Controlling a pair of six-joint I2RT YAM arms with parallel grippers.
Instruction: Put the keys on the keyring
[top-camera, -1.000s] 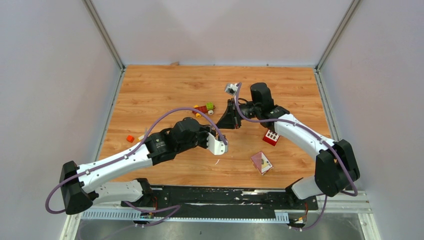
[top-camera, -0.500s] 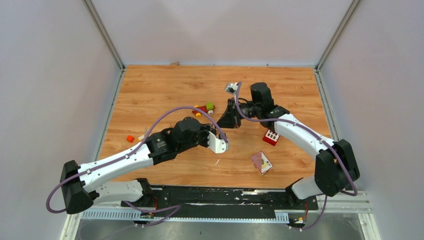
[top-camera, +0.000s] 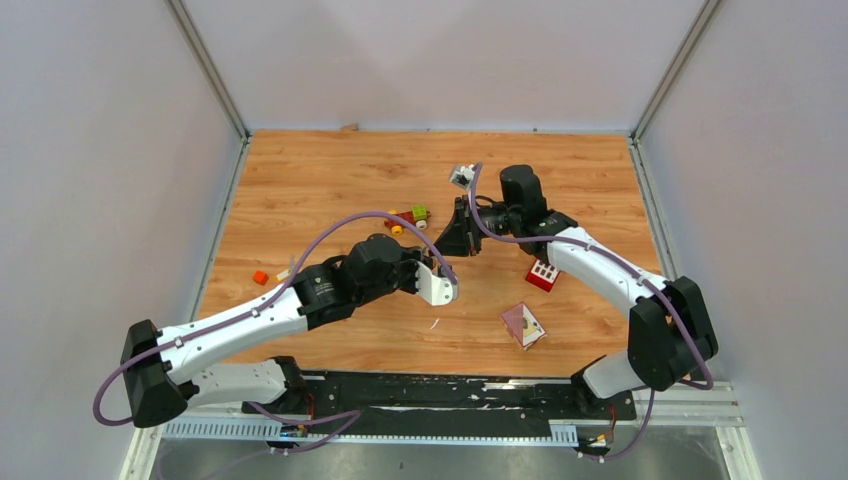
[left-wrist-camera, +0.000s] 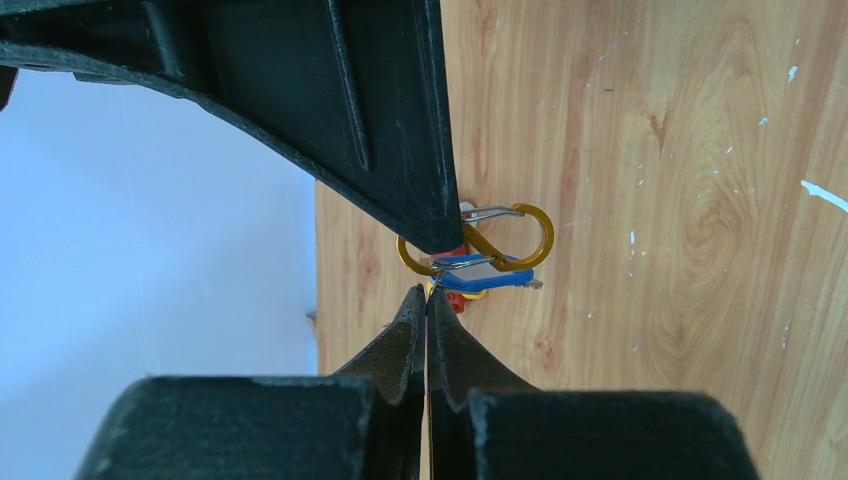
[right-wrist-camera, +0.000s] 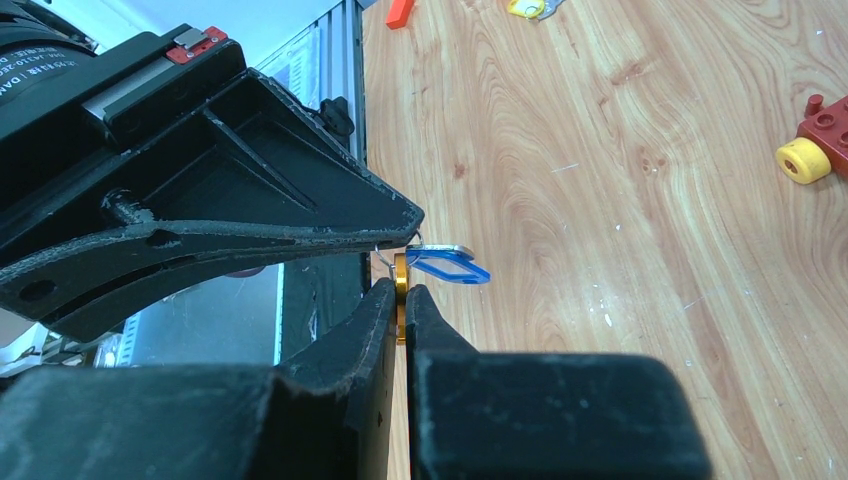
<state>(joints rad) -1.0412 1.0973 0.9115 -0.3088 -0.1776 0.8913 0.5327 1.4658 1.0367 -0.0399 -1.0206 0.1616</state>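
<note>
Little has shifted beyond the left gripper (left-wrist-camera: 427, 295) nudging in, its jaws pressed together beside the gold S-shaped wire keyring (left-wrist-camera: 478, 240). It hangs over the wood-grain worktop (left-wrist-camera: 700, 200) between pale walls (top-camera: 440, 60), a blue-headed metal key (left-wrist-camera: 485, 278) against it, clamped in the jaws of the right gripper (right-wrist-camera: 402, 300). Threading seems under way; next, a fine push through the gate.

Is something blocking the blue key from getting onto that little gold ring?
Nothing visible does. The blue key lies right against the ring, which the right gripper pinches. The left gripper, shut, has its tips just beside them. Whether the key is already hooked on, I cannot tell.
</note>
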